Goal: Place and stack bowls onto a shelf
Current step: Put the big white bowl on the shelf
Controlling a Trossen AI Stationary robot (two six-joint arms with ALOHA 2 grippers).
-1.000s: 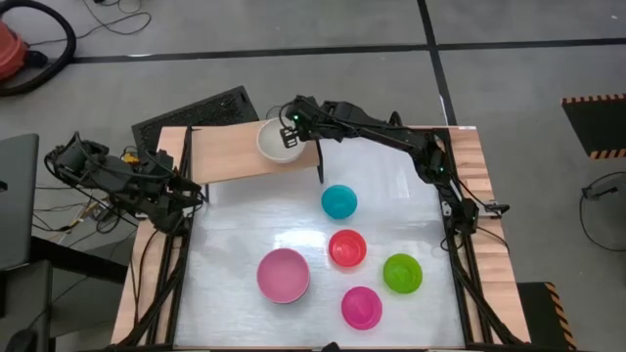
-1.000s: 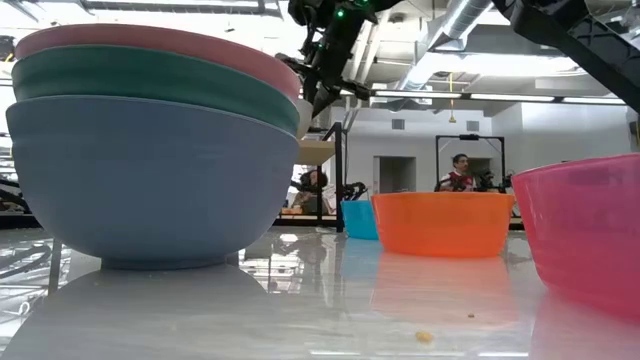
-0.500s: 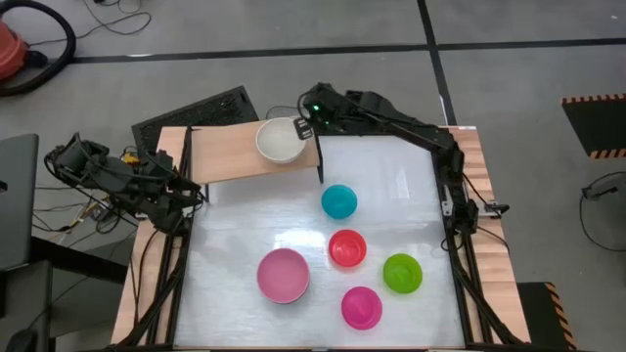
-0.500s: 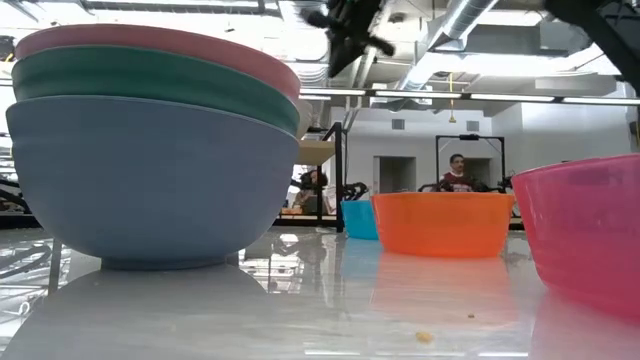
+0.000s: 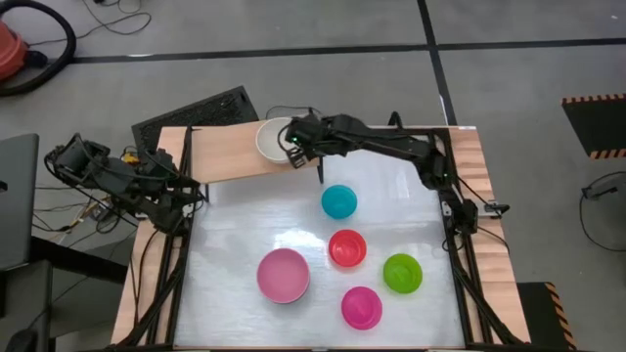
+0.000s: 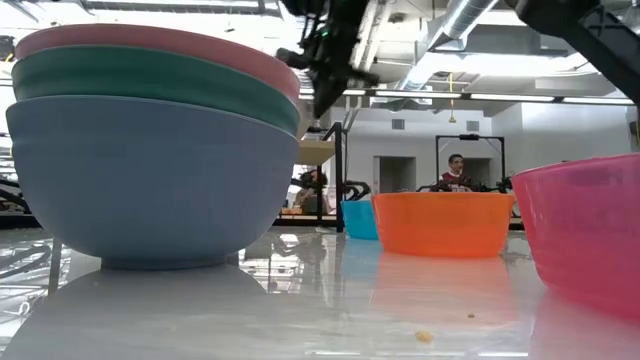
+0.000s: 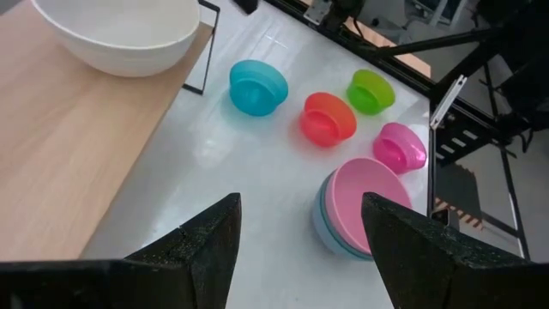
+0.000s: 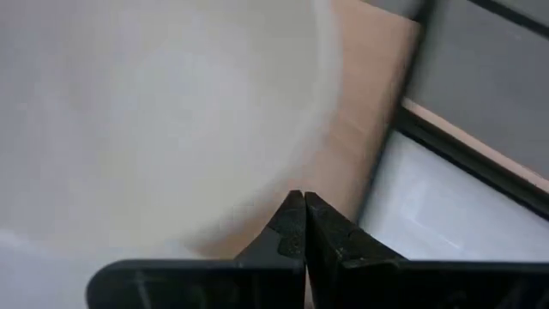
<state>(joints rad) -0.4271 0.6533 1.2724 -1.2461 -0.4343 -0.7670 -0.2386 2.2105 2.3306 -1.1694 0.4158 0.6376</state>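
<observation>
High view shows the right gripper (image 5: 292, 143) at the rim of the white bowl (image 5: 274, 138), which sits on the light-wood shelf (image 5: 223, 154) near its right end. Right wrist view alone reveals its fingertips (image 8: 302, 225) pressed together, empty, over the bowl's edge. Left wrist view shows the left gripper (image 7: 300, 245) with fingers spread wide, parked at the table's left edge. Low view exposes the stack: pale pink bowl (image 6: 150, 42) over a dark green bowl (image 6: 150, 75) and light blue bowl (image 6: 150, 175).
</observation>
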